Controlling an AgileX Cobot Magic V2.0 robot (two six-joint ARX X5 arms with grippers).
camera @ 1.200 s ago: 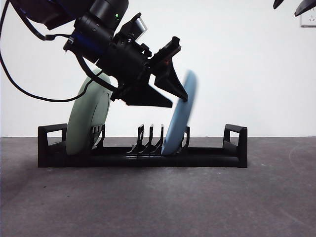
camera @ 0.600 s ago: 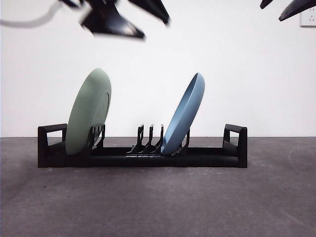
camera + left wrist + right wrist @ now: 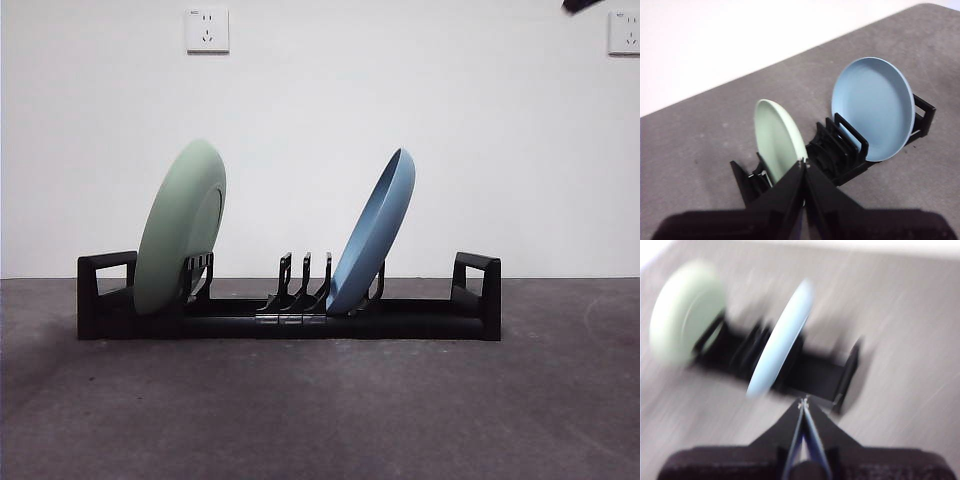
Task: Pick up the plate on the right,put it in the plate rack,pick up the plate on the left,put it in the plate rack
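The black plate rack [image 3: 420, 322] stands across the table. A pale green plate [image 3: 180, 230] leans on edge in its left end. A blue plate [image 3: 375, 235] leans among the prongs right of the middle. My left gripper [image 3: 804, 165] is shut and empty, high above the green plate [image 3: 777, 142], with the blue plate [image 3: 875, 115] and the rack [image 3: 845, 137] beyond it. My right gripper [image 3: 804, 402] is also shut on nothing; its blurred view shows the green plate [image 3: 685, 310], the blue plate [image 3: 780, 340] and the rack [image 3: 820, 375] from afar. Only a black arm tip [image 3: 580, 4] shows in the front view.
The grey table top [image 3: 320, 410] stretches in front of the rack. A white wall rises behind it with one socket [image 3: 207, 29] at upper left and another socket [image 3: 624, 32] at the right edge.
The arm that hung over the rack beside the blue plate has risen out of the front view. The blue plate stays leaning in the rack. The tips at the top right have drawn back.
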